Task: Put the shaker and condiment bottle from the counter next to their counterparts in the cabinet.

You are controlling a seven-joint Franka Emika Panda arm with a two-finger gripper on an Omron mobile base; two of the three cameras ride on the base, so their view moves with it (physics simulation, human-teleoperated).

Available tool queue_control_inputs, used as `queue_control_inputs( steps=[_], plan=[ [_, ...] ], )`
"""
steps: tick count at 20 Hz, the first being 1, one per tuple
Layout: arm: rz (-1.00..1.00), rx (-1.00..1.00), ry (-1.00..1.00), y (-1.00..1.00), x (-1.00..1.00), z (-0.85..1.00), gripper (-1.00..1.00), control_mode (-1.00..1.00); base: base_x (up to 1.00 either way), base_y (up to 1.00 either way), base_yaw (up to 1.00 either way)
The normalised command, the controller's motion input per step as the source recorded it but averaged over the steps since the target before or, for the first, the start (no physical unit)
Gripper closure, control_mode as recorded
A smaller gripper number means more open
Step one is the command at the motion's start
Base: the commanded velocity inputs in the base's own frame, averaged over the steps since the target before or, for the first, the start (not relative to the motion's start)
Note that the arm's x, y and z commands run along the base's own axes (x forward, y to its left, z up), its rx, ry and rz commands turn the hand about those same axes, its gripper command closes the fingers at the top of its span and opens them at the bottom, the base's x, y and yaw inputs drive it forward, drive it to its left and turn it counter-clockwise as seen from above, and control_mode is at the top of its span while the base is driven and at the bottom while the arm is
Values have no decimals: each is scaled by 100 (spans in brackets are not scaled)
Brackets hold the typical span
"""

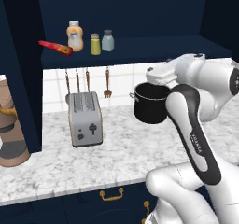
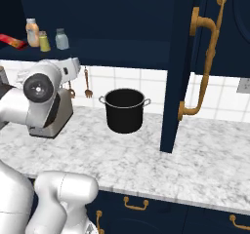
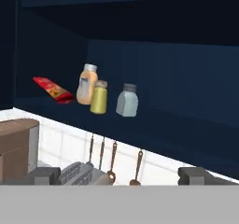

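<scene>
On the open shelf of the navy cabinet (image 1: 140,50) stands the pale grey-blue shaker (image 1: 108,41) (image 3: 126,101), upright, right beside the yellow-green shaker (image 1: 95,45) (image 3: 99,97). The fat orange bottle (image 1: 74,36) (image 3: 86,84) is just left of them. The slim red condiment bottle (image 1: 55,47) (image 3: 52,89) lies on its side at the shelf's left end, close to the orange bottle. My gripper (image 3: 120,176) is open and holds nothing. It hangs below and in front of the shelf, above the marbled counter (image 1: 121,157), facing the cabinet.
A black pot (image 1: 150,102) sits on the counter behind my arm, and a silver toaster (image 1: 85,119) to its left. Copper utensils (image 1: 87,80) hang under the shelf. A brown canister (image 1: 11,129) stands far left. A cabinet door (image 2: 178,67) with a brass handle stands open at right.
</scene>
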Motion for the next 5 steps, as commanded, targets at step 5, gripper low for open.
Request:
queue_control_inputs(
  steps=[5],
  plan=[
    [-18,10,-13,-20,-92,0,-100,-100,0,0,0]
  ],
)
